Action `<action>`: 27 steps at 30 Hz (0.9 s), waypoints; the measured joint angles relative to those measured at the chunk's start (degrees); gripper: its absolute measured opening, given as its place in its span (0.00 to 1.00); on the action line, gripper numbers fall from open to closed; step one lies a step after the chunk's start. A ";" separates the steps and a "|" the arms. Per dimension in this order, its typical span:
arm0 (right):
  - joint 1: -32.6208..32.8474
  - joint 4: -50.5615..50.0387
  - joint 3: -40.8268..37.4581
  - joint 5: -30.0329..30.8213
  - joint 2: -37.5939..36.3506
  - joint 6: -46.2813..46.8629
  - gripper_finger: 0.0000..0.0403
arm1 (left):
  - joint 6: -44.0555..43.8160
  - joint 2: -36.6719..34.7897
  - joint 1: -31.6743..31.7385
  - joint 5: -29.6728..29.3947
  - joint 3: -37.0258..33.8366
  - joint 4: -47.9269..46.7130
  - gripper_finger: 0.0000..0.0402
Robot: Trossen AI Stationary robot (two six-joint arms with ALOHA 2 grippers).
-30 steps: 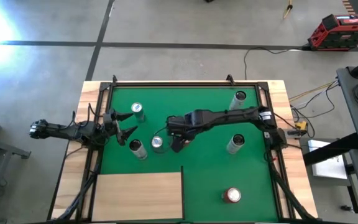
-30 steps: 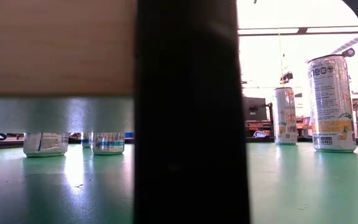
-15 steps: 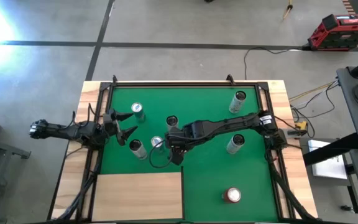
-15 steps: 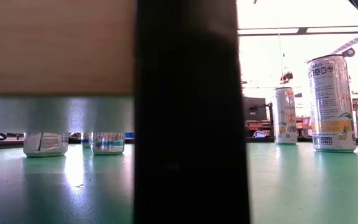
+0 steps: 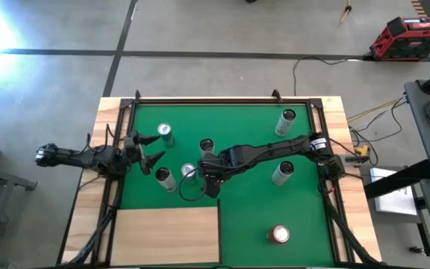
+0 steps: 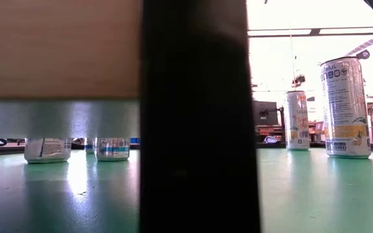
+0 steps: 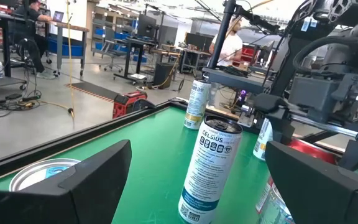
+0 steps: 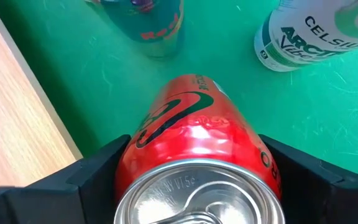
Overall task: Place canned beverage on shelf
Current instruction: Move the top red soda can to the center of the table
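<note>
Red aluminium drink can (image 8: 194, 168) sits clamped between my right gripper's (image 8: 185, 171) fingers; pale wooden shelf panel (image 5: 166, 233) at seven o'clock.

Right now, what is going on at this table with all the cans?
A two-armed robot is putting drink cans on a shelf. Its right hand sits around a red can near the middle of the green mat, close to the pale wooden shelf. No can shows on the shelf yet. The left hand waits open at the mat's left side. Other cans stand around the mat.
</note>
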 joint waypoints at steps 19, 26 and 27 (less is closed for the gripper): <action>0.00 0.39 -2.37 -0.13 0.78 0.46 0.78 | 0.00 0.01 0.02 0.01 0.00 -0.01 0.88; 0.00 0.51 -2.40 -0.11 0.81 0.46 0.78 | 0.00 0.00 0.01 0.00 0.00 0.00 0.88; 0.00 0.55 -2.43 -0.09 0.81 0.46 0.78 | 0.00 0.00 0.01 0.01 0.00 -0.02 0.88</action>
